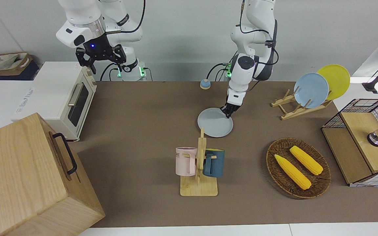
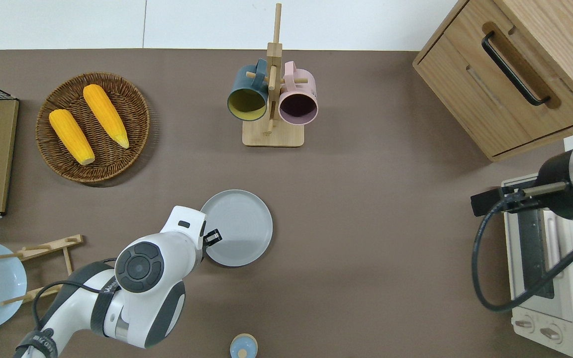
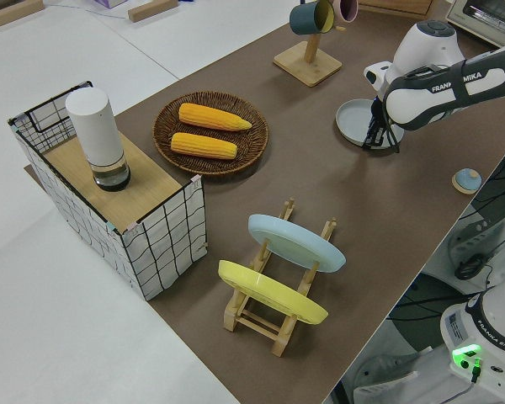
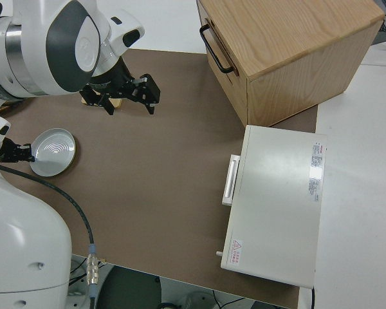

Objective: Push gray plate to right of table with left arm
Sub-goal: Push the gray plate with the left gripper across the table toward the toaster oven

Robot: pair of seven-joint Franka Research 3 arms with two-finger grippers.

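The gray plate (image 1: 214,124) lies flat on the brown table (image 1: 143,111), near its middle and nearer to the robots than the mug rack (image 1: 199,167). It also shows in the overhead view (image 2: 240,224), the left side view (image 3: 356,120) and the right side view (image 4: 51,152). My left gripper (image 1: 227,113) is down at table height, its tip against the plate's rim on the side toward the left arm's end (image 2: 212,237). My right gripper (image 1: 101,60) is parked, open and empty.
A basket of corn (image 2: 92,127) and a rack with a sky-blue plate (image 1: 311,90) and a yellow plate (image 1: 335,80) stand toward the left arm's end. A small bell (image 2: 243,346) sits near the robots. A toaster oven (image 1: 67,98) and a wooden cabinet (image 2: 515,74) stand at the right arm's end.
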